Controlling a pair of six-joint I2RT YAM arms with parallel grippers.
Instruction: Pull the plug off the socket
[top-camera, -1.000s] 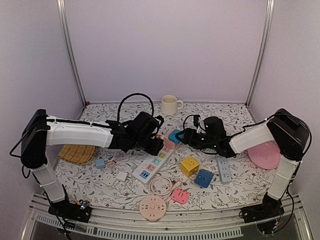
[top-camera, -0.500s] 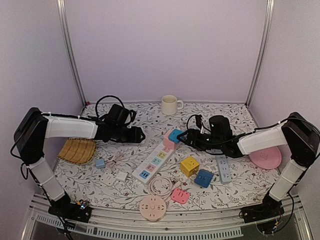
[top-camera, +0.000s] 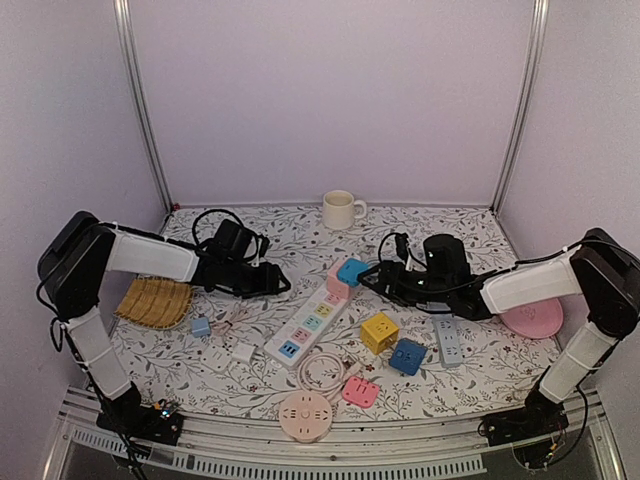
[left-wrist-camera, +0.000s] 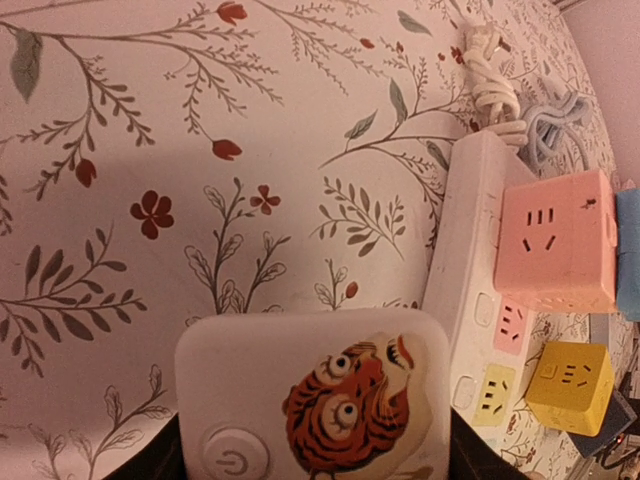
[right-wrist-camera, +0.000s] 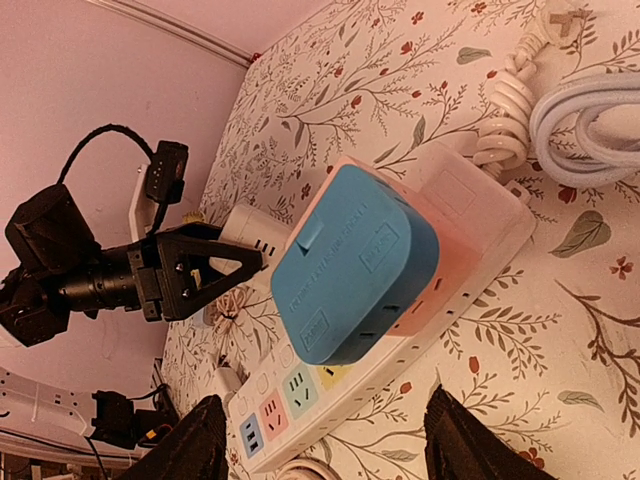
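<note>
Plainly, the left gripper (top-camera: 273, 283) is clamped on a white plug (left-wrist-camera: 315, 400) that carries a tiger-face sticker and a power-symbol button, and it sits left of the power strip (left-wrist-camera: 468, 250). Only the left wrist view shows that sticker. The right gripper (right-wrist-camera: 325, 400) is spread wide before the blue adapter (right-wrist-camera: 355, 265), whose embossed labels cannot be read.

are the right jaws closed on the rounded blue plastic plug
No, the right gripper has its jaws wide apart, not touching the rounded blue plastic plug.
</note>
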